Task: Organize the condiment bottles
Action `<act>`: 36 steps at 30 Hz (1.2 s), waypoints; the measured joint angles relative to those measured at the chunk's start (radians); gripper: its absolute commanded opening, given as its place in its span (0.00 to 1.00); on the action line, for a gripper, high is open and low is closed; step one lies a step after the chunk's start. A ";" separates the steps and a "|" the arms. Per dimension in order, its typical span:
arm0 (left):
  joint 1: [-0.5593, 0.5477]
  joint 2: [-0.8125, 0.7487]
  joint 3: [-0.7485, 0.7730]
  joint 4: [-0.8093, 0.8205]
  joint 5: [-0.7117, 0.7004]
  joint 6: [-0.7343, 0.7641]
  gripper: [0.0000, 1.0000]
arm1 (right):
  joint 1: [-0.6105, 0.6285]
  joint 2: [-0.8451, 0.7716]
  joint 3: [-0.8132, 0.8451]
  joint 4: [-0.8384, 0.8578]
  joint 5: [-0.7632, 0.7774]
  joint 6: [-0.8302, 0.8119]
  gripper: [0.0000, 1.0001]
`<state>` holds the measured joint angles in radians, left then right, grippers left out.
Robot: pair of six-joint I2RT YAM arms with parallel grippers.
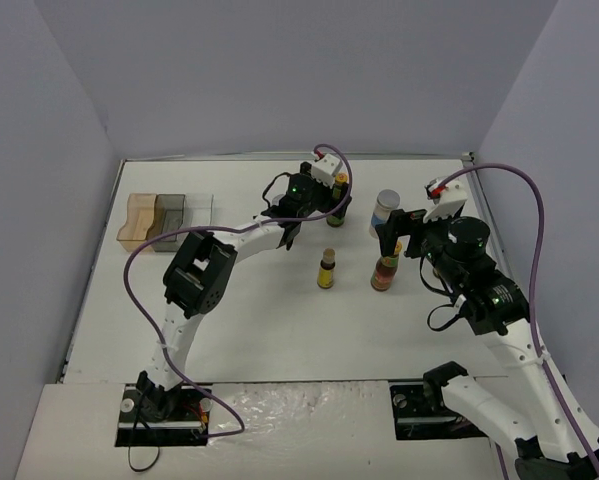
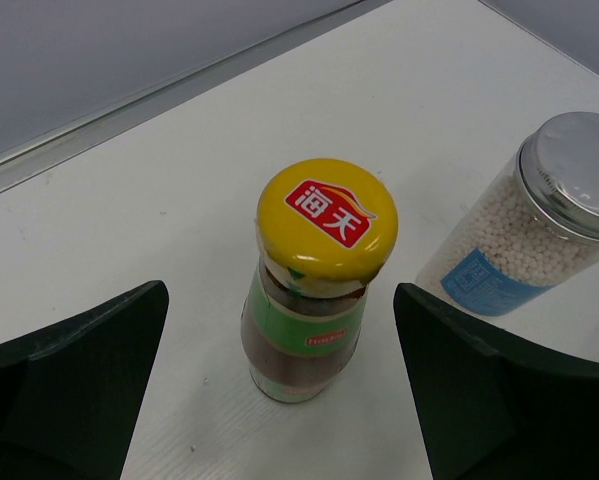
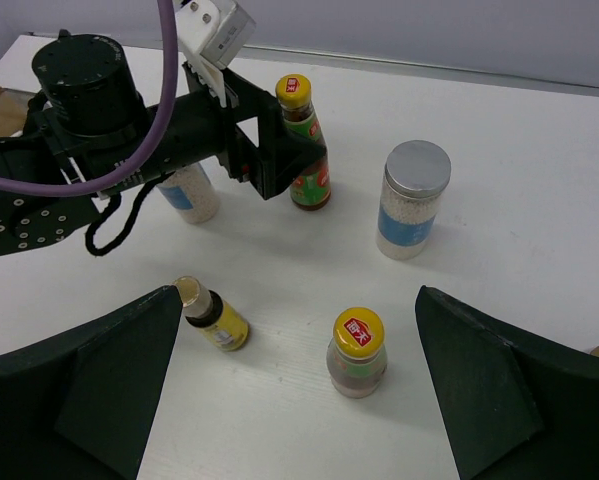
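At the far left of the white table (image 1: 249, 320), well apart from everything else, sits the clear plastic compartment rack (image 1: 184, 205), one section of it tinted amber. Rightward, partly tucked under the left arm, stands a squat white jar with a silver lid and blue band (image 3: 191, 195).

Next comes the left claw (image 2: 281, 310), its two dark fingers (image 2: 79, 380) apart, one on either side of the slim dark glass bottle with the yellow cap and green label (image 2: 324, 215). That bottle is upright, its long axis vertical. Bare table shows on both sides of it, so it is straddled, not clamped. By my reading the coming move turns on just this: the fingers need only come together across the bottle's body, below the cap, and the left arm is plainly the nearer one.

Just to the right stands a second silver-lidded jar (image 2: 539, 220), near the right-hand finger. A careless closing might nudge it.

Nearer the arms, a tiny yellow-labelled bottle (image 1: 326, 270) and, right of it, a slim bottle with a yellow cap and red label (image 1: 385, 268) stand upright and apart. By that last one hangs the right claw (image 3: 297, 300), spread wide and holding nothing.
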<state>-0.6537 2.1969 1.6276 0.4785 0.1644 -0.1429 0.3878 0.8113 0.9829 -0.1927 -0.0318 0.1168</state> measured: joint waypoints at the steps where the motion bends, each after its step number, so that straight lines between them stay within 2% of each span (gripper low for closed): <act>1: 0.000 0.010 0.010 0.006 0.002 0.000 0.91 | 0.000 -0.005 0.000 -0.002 -0.003 0.002 1.00; 9: 0.000 0.053 0.060 0.053 0.003 0.006 0.87 | 0.000 -0.042 0.000 -0.026 -0.016 0.011 1.00; 14: 0.000 0.075 0.090 0.067 0.002 0.014 0.79 | 0.000 -0.055 0.000 -0.041 -0.018 0.011 1.00; 19: 0.000 0.099 0.118 0.071 0.003 0.023 0.54 | 0.000 -0.056 0.000 -0.053 -0.019 0.012 1.00; 20: 0.000 0.101 0.120 0.072 0.004 0.026 0.45 | 0.000 -0.056 0.000 -0.054 -0.019 0.012 1.00; 23: 0.000 0.104 0.121 0.075 0.013 0.030 0.29 | 0.000 -0.056 0.000 -0.056 -0.018 0.012 1.00; 26: -0.001 0.105 0.121 0.078 0.020 0.033 0.05 | 0.000 -0.056 -0.001 -0.058 -0.019 0.012 1.00; 27: -0.002 0.105 0.121 0.079 0.023 0.034 0.00 | 0.000 -0.056 -0.001 -0.059 -0.019 0.012 1.00; 36: -0.002 0.068 0.072 0.090 0.033 0.036 0.00 | 0.000 -0.057 -0.001 -0.059 -0.018 0.006 1.00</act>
<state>-0.6556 2.2652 1.6996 0.5681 0.1976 -0.1067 0.3878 0.7544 0.9816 -0.2512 -0.0502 0.1227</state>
